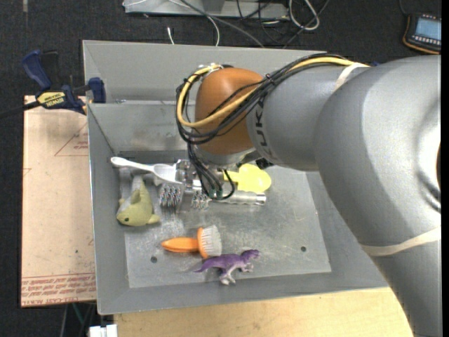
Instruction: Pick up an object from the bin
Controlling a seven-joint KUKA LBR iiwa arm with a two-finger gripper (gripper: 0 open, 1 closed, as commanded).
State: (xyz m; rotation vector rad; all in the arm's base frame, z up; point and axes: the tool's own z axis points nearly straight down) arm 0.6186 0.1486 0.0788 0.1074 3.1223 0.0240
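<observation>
Low in the frame's centre, a purple toy dinosaur (228, 263) on its side. Just above it, a brush (193, 243) with orange handle and white bristles, handle pointing left. Left of centre, an olive-yellow soft toy animal (137, 210). Along the top edge, dark cables (280, 5); at upper right, a small lit screen (425, 30).

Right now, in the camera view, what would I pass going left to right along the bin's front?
Yellow-green soft fish-shaped toy, orange-handled brush with white bristles, purple plastic dinosaur figure.
</observation>
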